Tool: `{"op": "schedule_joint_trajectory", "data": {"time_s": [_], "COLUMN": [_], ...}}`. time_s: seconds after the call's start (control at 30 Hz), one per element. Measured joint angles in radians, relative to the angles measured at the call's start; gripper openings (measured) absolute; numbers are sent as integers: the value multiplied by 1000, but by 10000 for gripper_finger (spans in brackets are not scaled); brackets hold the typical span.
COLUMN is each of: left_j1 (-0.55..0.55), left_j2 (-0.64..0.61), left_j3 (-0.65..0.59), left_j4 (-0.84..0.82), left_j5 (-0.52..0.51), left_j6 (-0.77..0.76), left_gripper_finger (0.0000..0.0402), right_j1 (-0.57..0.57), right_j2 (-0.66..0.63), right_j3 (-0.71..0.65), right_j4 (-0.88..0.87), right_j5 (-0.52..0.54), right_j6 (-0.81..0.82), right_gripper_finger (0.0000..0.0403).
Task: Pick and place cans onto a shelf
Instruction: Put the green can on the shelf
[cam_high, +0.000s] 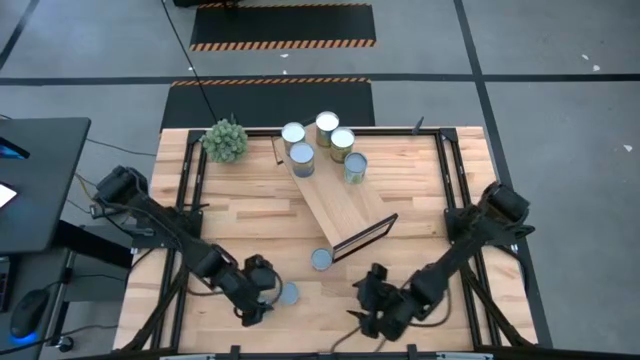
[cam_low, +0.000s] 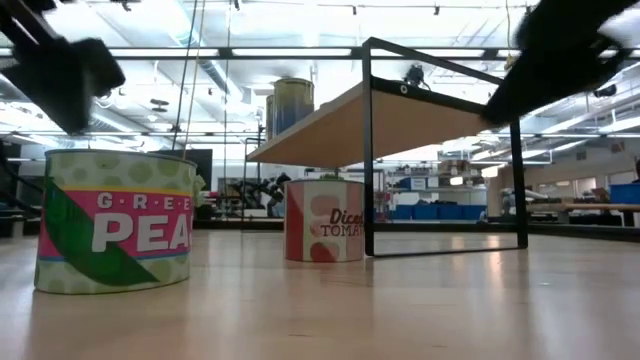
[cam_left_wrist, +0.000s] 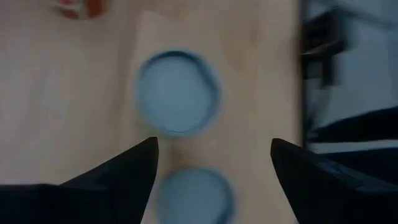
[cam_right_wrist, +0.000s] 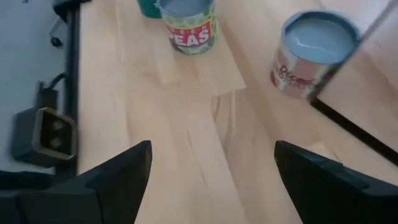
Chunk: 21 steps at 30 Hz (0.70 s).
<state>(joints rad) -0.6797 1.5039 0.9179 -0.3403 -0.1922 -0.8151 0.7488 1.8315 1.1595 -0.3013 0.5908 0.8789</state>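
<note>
A can labelled green peas stands upright on the table near the front; it also shows in the low view and the right wrist view. My left gripper is open just above and beside it; its blue-grey top lies beyond the fingertips. A second bluish round shape shows between the fingers; I cannot tell what it is. A diced-tomatoes can stands by the shelf's dark frame. The shelf lies diagonally, with several cans at its far end. My right gripper is open and empty.
A spiky green plant ball sits at the far left of the table. Dark rails run along the table's left and right sides. Bare wood lies between my right gripper and the two near cans.
</note>
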Motion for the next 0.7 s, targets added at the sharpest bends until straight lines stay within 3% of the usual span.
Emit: {"op": "schedule_joint_trajectory", "data": {"time_s": [0.17,0.53,0.7], "left_j1": [1,16,33], "left_j2": [99,215,215], "left_j3": [84,113,113], "left_j4": [-102,-115,-67], "left_j5": [-47,67,-5], "left_j6": [53,72,68], "left_gripper_finger": [318,318,318], "right_j1": [54,83,83], "right_j2": [-56,-70,-70], "right_j3": [0,0,0], "right_j4": [-73,-69,-60], "right_j5": [60,89,87], "right_j6": [73,147,150], "right_gripper_finger": [346,346,346]}}
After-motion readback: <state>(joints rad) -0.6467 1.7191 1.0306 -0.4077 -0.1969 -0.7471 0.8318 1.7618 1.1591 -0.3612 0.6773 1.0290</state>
